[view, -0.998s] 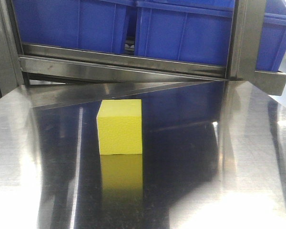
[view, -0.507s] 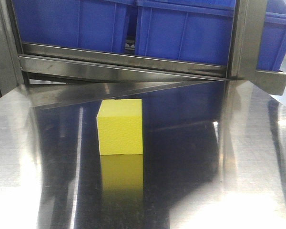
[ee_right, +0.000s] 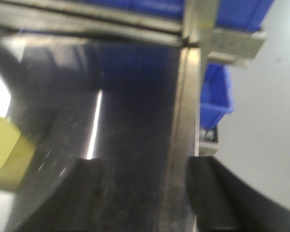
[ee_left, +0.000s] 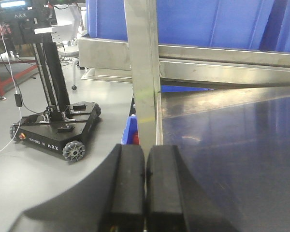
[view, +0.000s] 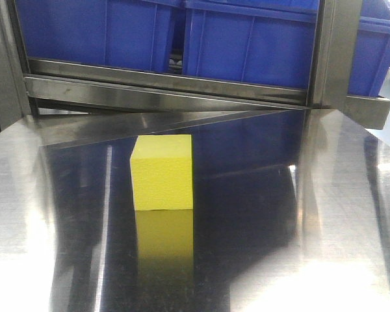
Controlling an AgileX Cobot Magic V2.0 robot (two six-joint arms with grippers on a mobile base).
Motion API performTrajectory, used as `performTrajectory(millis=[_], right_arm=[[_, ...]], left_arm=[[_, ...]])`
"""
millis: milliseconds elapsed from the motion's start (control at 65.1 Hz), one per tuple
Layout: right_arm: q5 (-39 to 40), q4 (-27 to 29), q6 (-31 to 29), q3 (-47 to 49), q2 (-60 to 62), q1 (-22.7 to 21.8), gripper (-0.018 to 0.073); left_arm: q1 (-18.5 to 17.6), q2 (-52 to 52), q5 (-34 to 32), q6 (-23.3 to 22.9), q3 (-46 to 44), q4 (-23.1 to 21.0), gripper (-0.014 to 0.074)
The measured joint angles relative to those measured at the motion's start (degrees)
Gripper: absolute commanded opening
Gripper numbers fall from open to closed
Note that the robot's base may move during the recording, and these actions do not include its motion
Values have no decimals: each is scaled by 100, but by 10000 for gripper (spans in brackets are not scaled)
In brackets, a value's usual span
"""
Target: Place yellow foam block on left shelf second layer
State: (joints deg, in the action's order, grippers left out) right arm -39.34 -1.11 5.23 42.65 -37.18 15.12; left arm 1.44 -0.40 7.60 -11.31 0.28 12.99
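1. The only writing I can read is in the left wrist view. White "ARX" shows on the low black wheeled base (ee_left: 58,133) at 9 o'clock, after smaller letters I cannot make out. "ARX" also shows on the black unit (ee_left: 24,26) at 11 o'clock
2. In the front view, blue bins (view: 247,45) stand side by side at 12 o'clock behind the steel shelf rail (view: 169,84); their walls hide whatever is in them
3. The left wrist view shows a lower blue bin (ee_left: 130,133) just beside the upright steel post (ee_left: 142,72), with something red in it that I cannot identify
4. The right wrist view shows a blue bin past the edge (ee_right: 217,92) at 2 o'clock; I cannot tell its contents
5. The yellow foam block (view: 162,172) sits flat on the polished steel surface (view: 325,214), a little toward 9 o'clock of centre, with its reflection below it. It is well apart from the rail and nothing touches it
6. The right wrist view catches only a blurred corner of the block (ee_right: 2,145) at the 9 o'clock edge
7. The left gripper (ee_left: 145,183) has its fingers pressed together with nothing between them, and the post is at its 12 o'clock
8. The right gripper (ee_right: 150,191) is spread wide and holds nothing. The surface's edge runs between its fingers (ee_right: 89,188), and the block lies off at its 9 o'clock, apart from them
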Motion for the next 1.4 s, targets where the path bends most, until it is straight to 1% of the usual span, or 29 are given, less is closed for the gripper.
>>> performTrajectory(millis=[169,246,322,461,614,691,844,1059,1305,1397], right_arm=[[-757,0,0,883,-1128,817,624],[-1061,0,210,1347,-1715,1254,624],[-1245,0,674,1766,-2315,1686,624],[-1303,-53,1615,2477,-3325,2365,624],[-1317,-247,2317,3248,-4396,2983,624],[-1340,-352,2598,3563,-4824,3204,624],[-1468,-660,3251,4157,-5605,3484,624],[-1584,-893,3917,4476,-6228,3545,624],[-1584,-1105,4322,4503,-6657,3554,624],[-1529,-1126,4358,4516,-6775,3554,624]], left_arm=[[0,0,0,0,0,0,137],[0,0,0,0,0,0,137],[0,0,0,0,0,0,137],[0,0,0,0,0,0,137],[0,0,0,0,0,0,137],[0,0,0,0,0,0,137],[0,0,0,0,0,0,137],[0,0,0,0,0,0,137],[0,0,0,0,0,0,137],[0,0,0,0,0,0,137]])
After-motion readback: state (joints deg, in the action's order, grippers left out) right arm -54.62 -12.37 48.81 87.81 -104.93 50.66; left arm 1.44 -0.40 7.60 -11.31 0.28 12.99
